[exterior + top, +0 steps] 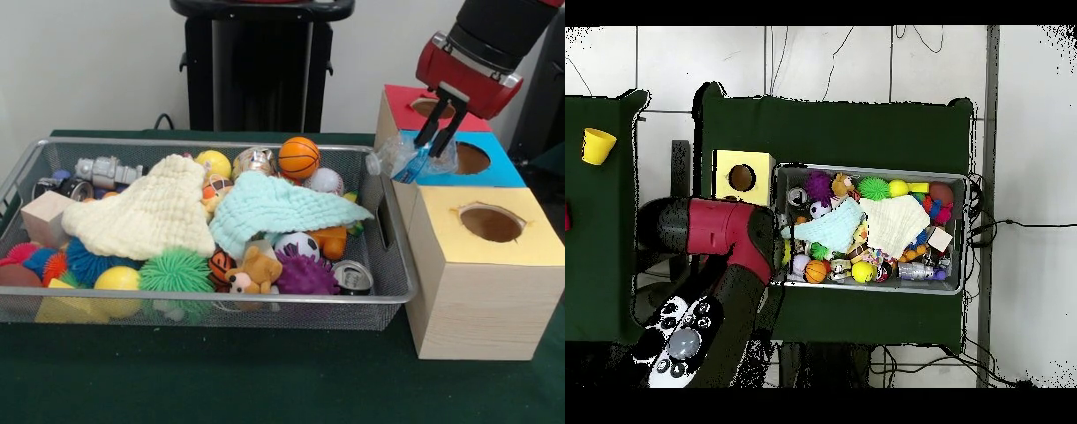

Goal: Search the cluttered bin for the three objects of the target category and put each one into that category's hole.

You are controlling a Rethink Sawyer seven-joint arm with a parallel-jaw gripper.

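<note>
The red and black arm came in from the upper right of the front view, and its dark fingers (438, 134) pinched a crumpled clear plastic bottle (409, 159) with a blue label. The bottle hung over the left part of the blue-topped wooden box (497, 173), just left of that box's round hole (471, 158). Behind it stood a red-topped box (402, 104), and nearer the camera a yellow-topped box (494, 291) of pale wood with a round, ragged-edged hole.

To the left, a wire-mesh bin (177, 309) sat on the green cloth of the desk (265, 380). A cream waffle-textured cloth (150, 216) and a mint-green cloth (278, 205) lay draped over the pile. Around them showed an orange basketball (299, 157), a spiky green ball (177, 271), a spiky purple ball (307, 274), a small plush bear (253, 271), a metal can (353, 277) at the near right corner, and a plain wooden cube (44, 218) at the left.

From overhead, the arm (715, 235) covered the boxes except the yellow one.
</note>
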